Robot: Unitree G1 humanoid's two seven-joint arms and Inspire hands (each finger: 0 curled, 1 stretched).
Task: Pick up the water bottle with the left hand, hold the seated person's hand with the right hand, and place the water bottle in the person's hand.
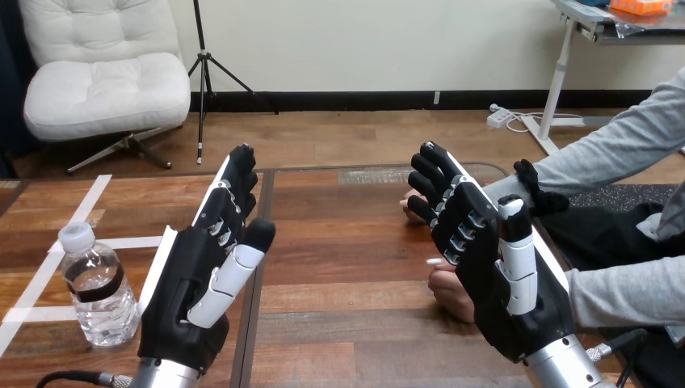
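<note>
Water bottle [97, 287]: upright on your table [339, 267], at nine o'clock of your left hand [198, 283].
Left hand: fingers straight, empty.
Right hand [493, 275]: fingers straight.
Person's hands [448, 295]: at its nine o'clock, partly hidden, perhaps touching.

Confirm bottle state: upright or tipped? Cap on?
Upright, capped. The water bottle stands on its base on the table, white cap on top, apart from the left hand beside it.
</note>
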